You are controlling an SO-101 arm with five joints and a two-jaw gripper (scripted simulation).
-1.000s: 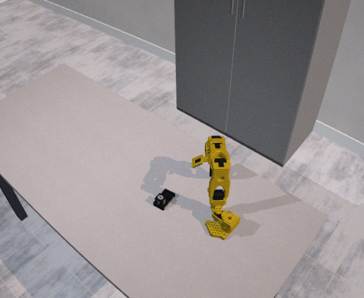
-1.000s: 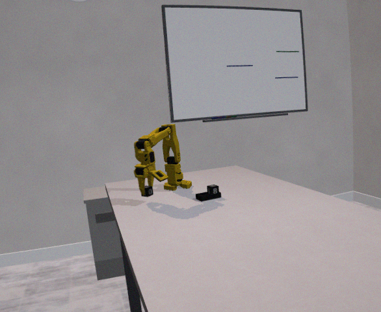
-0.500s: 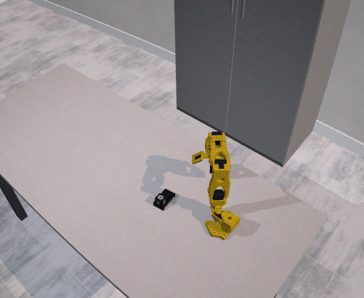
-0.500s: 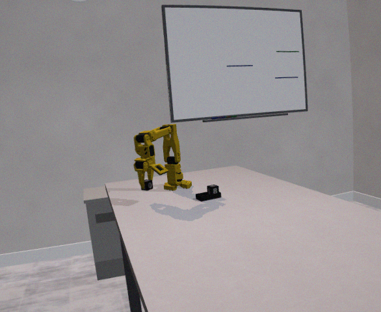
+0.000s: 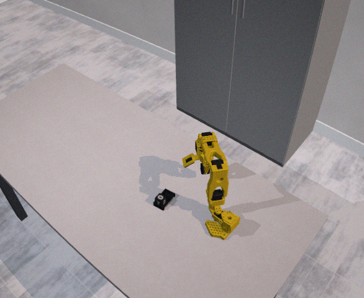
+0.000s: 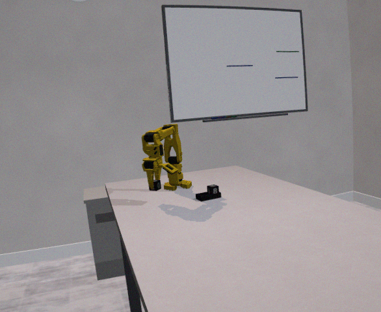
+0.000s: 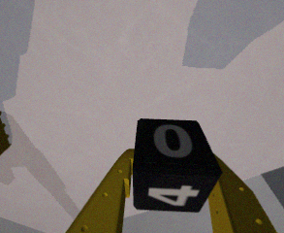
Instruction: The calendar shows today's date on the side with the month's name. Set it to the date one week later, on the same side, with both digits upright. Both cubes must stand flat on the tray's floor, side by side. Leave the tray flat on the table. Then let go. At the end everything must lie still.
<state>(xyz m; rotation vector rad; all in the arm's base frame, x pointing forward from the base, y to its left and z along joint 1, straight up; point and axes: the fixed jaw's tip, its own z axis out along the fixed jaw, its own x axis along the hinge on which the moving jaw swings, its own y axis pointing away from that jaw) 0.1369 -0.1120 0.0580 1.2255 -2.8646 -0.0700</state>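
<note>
The yellow pincer (image 7: 168, 194) is shut tight on a small black number cube (image 7: 173, 162). One yellow finger (image 7: 105, 204) presses on each side of it, so the cube cannot slip out. The wrist view shows a grey 0 on the cube's far face and a white 4 on the near face. In the outside view the cube (image 6: 156, 184) hangs low, near the pale table top (image 6: 251, 234) and close to the arm's yellow base (image 6: 179, 184). I cannot tell if it touches the table.

It is held out here, I think, so it can be turned to show a new number.

The flat black tray (image 5: 168, 195) lies well apart from the pincer. The other black cube (image 5: 159, 199) stands in one end of it, and the spot beside it is open. That gap is likely where the held cube must go back.
</note>
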